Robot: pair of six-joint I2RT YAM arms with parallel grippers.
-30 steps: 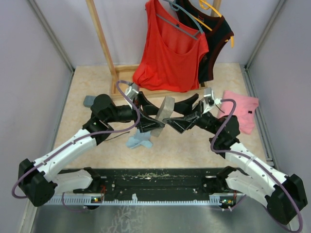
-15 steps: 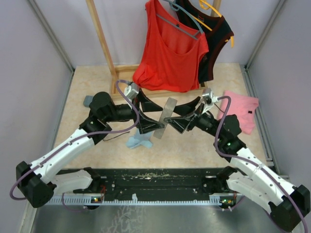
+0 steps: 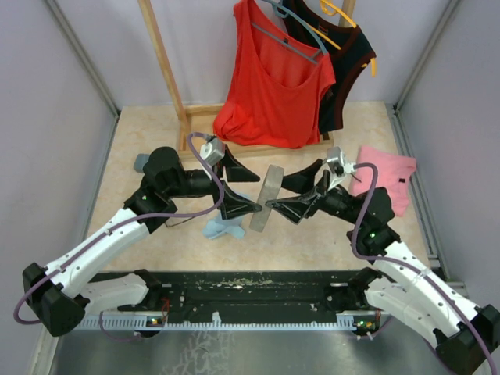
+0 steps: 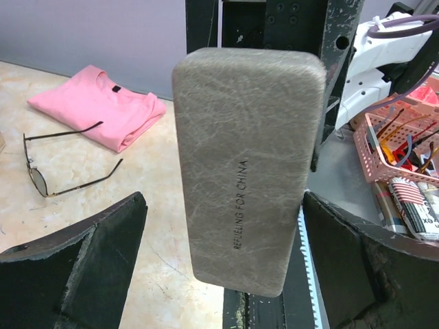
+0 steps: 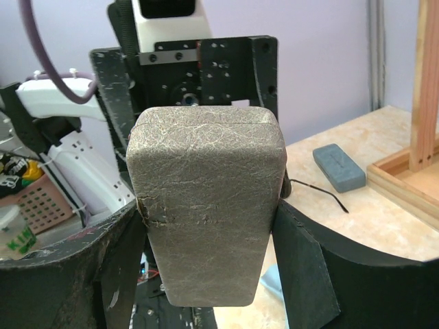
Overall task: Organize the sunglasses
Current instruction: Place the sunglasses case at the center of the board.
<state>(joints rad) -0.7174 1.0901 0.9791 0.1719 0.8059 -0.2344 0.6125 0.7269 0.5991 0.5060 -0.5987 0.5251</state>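
Observation:
A grey oblong glasses case [image 3: 267, 198] hangs above the table between the two arms. My right gripper [image 3: 277, 195] is shut on it, and in the right wrist view both fingers press the sides of the case [image 5: 206, 212]. My left gripper [image 3: 256, 193] is open, one finger [image 4: 75, 274] standing apart from the case [image 4: 247, 164] and the other still at its edge. One pair of sunglasses [image 4: 62, 164] lies unfolded on the table beside a folded pink shirt [image 4: 103, 113]. A thin dark glasses arm [image 5: 315, 192] shows by the left arm; the rest of that pair is hidden.
A second grey case [image 3: 143, 162] lies at the left. A light blue cloth [image 3: 223, 228] lies under the grippers. The pink shirt [image 3: 387, 176] is at the right. A wooden rack [image 3: 168, 78] with a red top [image 3: 273, 86] and a dark top stands at the back.
My left gripper has opened and let go of the case. The right gripper keeps the case, which has shifted slightly toward the near edge.

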